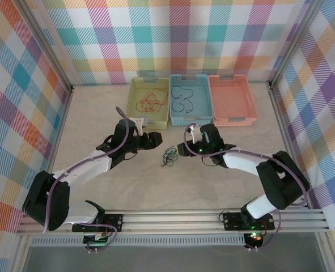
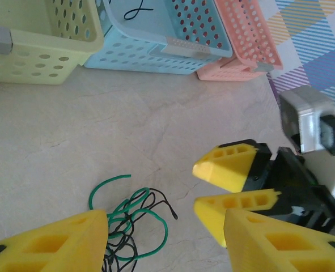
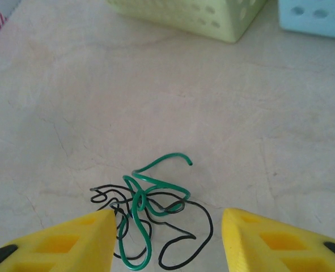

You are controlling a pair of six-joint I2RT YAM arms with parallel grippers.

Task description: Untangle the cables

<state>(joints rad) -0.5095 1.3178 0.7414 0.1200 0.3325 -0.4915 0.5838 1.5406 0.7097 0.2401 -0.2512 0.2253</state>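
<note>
The table [image 1: 224, 181] carried the blue basket [image 1: 189, 107] at its far edge. On the near side of that basket my left gripper [image 1: 156, 139] and right gripper [image 1: 182, 149] hung with fingers spread, pinching nothing. Between them, also nearer than the basket, the tangled green and black cables [image 3: 140, 198] lay on the table.

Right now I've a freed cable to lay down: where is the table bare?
Bare: the table strip between the tangle and the near edge, the left corner beside the yellow basket, and the pink basket. Crowded: the middle, where left gripper and right gripper flank the tangle.
</note>
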